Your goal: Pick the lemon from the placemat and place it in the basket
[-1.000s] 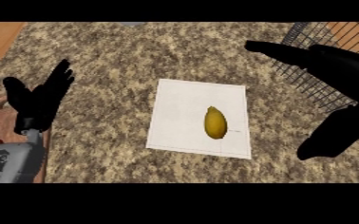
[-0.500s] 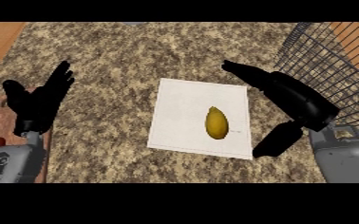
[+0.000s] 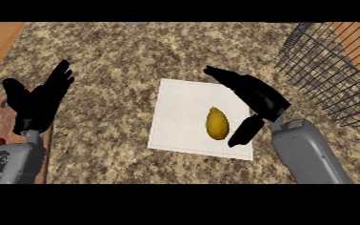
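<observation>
The robot's right hand [image 3: 259, 98] hangs over the right side of a white placemat [image 3: 181, 114], its fingers spread straight toward the upper left and its thumb pointing down and apart from them, holding nothing. The thumb tip sits just beside the lemon [image 3: 217, 123], on its right, though whether the two touch cannot be told from this view. The grey forearm behind the hand runs down to the lower right edge of the view. The lemon lies lengthwise on the right half of the placemat, its pointed end toward the top, nearer the mat's lower edge than its upper one. The placemat rests flat on the speckled stone desk [image 3: 134, 52], turned slightly askew. Well to the right of the mat, at the upper right corner of the view, stands a dark wire basket [image 3: 320, 66], only part of it visible, and the lemon is well apart from it. At the left edge of the view the left hand [image 3: 38, 102] rests open with fingers pointing up, over a brown wooden board and well apart from the placemat, with its grey forearm below it.
</observation>
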Controlling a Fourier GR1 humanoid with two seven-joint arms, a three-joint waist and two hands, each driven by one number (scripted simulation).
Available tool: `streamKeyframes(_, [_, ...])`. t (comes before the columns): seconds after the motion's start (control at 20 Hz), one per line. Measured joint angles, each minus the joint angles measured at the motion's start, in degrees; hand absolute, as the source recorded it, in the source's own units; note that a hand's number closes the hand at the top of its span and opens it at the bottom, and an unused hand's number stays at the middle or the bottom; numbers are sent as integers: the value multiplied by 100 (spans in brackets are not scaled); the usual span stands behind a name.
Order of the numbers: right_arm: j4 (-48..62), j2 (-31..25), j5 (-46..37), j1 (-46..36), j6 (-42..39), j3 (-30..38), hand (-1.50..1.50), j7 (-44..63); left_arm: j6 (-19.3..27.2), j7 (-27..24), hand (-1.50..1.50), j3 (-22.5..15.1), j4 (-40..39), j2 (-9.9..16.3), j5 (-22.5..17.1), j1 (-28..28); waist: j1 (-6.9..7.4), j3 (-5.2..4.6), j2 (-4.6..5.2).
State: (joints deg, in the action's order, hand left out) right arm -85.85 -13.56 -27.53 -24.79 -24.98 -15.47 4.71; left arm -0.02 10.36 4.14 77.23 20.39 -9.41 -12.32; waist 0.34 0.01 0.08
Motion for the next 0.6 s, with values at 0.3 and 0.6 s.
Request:
streamKeyframes(0.3, [553, 126, -531, 24, 16, -142, -150, -262, -57, 98, 0, 102, 51, -59, 94, -3, -12, 0, -4])
streamKeyframes(0.6, [972, 169, -885, 9, 56, 0, -150, -727, -103, 87, 0, 165, 87, -204, 234, 65, -17, 0, -5])
